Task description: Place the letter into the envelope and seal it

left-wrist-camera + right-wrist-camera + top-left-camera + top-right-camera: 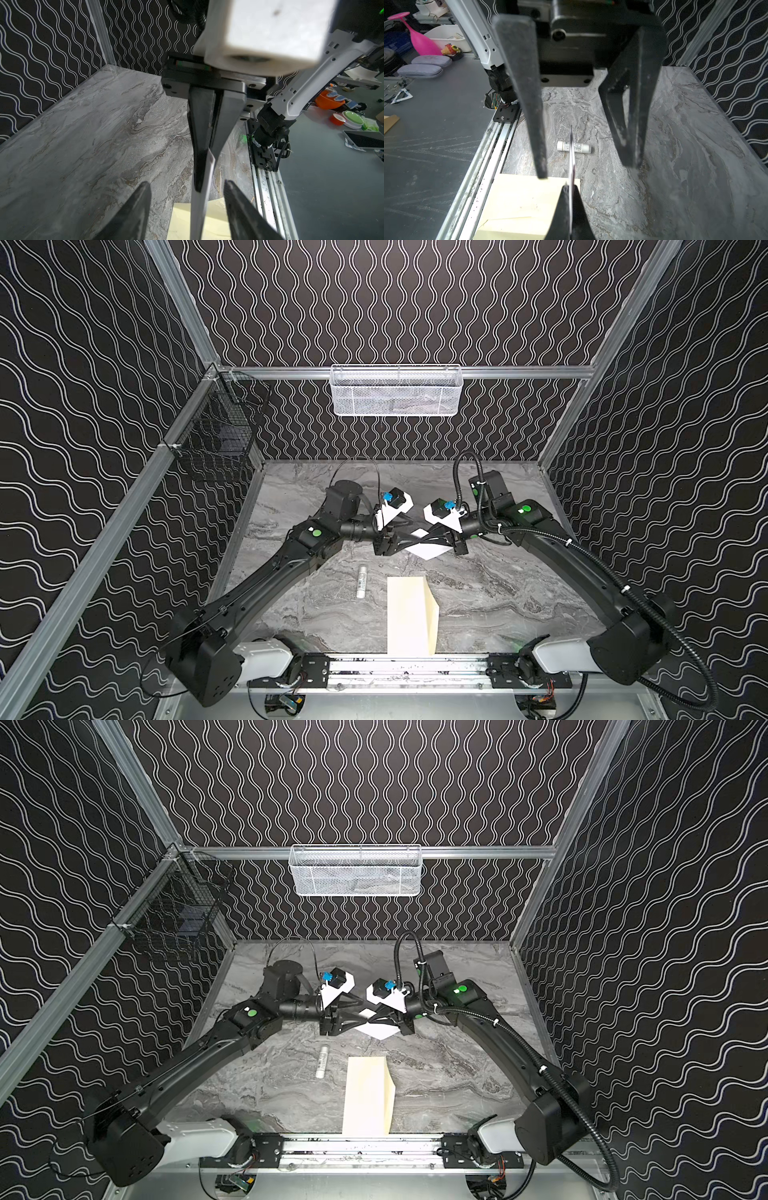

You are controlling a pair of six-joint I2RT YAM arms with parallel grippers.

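Pinching the letter (428, 551) above the tabletop (519, 593), the right jaws are clamped shut; the left jaws stand open around it. Filling and sealing the envelope (409, 614) remain.

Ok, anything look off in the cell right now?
Nothing spilled or damaged. The thin white paper letter hangs edge-on above the grey marbled table, pinched by the right gripper, left gripper open around it. Only oddity: the cream paper envelope lies with its near end right at the front aluminium rail, possibly overhanging.
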